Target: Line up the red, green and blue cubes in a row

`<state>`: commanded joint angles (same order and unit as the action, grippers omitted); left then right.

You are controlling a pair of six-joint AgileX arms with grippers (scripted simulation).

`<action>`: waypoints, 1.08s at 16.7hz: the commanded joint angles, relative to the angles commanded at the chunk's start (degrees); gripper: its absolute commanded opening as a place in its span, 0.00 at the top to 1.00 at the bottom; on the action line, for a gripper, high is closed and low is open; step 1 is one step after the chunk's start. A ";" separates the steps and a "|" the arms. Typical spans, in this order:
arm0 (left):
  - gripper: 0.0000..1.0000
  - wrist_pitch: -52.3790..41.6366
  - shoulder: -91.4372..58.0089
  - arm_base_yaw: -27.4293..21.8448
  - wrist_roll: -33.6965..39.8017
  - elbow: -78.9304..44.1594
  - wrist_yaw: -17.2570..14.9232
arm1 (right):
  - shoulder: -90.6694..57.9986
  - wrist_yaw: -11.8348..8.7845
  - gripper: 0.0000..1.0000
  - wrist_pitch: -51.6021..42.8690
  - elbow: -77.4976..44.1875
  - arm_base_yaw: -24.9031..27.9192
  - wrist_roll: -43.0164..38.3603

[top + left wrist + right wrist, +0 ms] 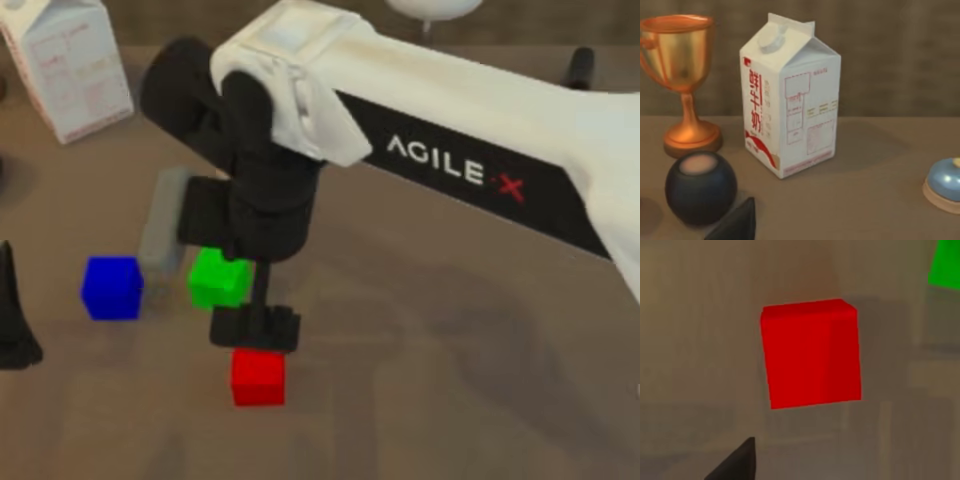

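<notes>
1. The right gripper [254,327] is seen hanging just behind the red cube [258,377], apart from it; whether its fingers are apart or together cannot be told, since they are masked by the wrist from above
2. The green cube [218,279] is partly covered by the right arm, just beyond the fingers toward the left; the blue cube [111,288] sits farther left, unobstructed
3. In the right wrist view only one dark fingertip [737,462] is shown, cut off at the edge, with the red cube ahead of it
4. The left gripper [12,310] is cropped at the table's left edge; its finger state cannot be told
5. A milk carton [68,62] stands far beyond the fingers, cut off by the frame
</notes>
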<state>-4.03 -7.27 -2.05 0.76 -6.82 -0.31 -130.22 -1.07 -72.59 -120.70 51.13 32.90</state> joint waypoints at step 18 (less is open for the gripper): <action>0.00 -49.88 -89.96 -17.83 6.31 -67.72 0.21 | 103.50 -1.31 0.00 56.54 95.04 -41.09 -26.10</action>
<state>-53.91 -97.23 -19.88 7.07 -74.54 -0.10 -26.72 -2.37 -16.05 -25.66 10.04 6.80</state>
